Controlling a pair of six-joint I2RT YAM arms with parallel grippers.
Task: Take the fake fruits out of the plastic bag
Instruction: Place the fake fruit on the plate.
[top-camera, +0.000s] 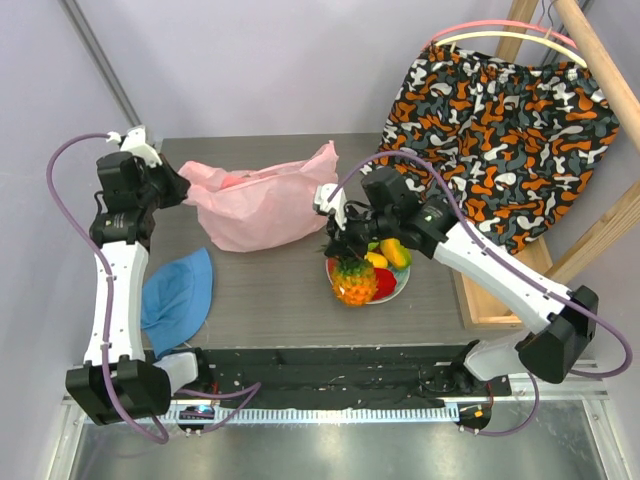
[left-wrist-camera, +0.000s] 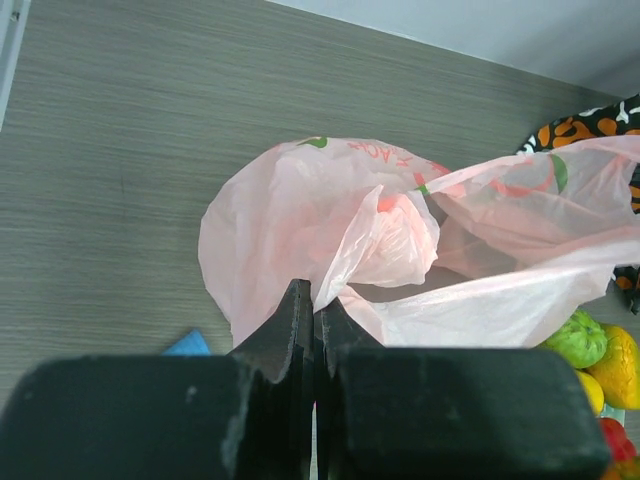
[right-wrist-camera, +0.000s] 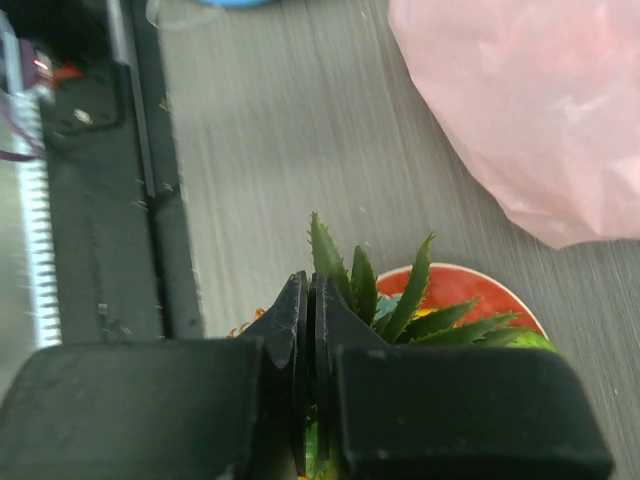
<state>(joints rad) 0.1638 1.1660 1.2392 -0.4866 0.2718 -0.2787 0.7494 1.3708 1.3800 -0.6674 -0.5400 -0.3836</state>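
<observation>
My right gripper (right-wrist-camera: 312, 290) is clamped on the pineapple's (top-camera: 355, 281) crown, fruit hanging crown-up over the plate's (top-camera: 403, 285) front-left edge, while my left gripper (left-wrist-camera: 314, 300) pinches the bag (top-camera: 262, 205).

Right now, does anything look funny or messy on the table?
Nothing is spilled or broken. The only odd thing is that the pineapple hangs right over the plate's edge, with its leafy top pinched in the right claw.

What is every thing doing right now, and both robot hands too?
left hand: shut, pinching the plastic bag.
right hand: shut on the crown of the pineapple.
plastic bag: crumpled on the table, something red inside.
pineapple: hanging upright over the plate edge.
plate: holding other fruits.
blue hat: lying flat.
patterned cloth: hanging.
</observation>
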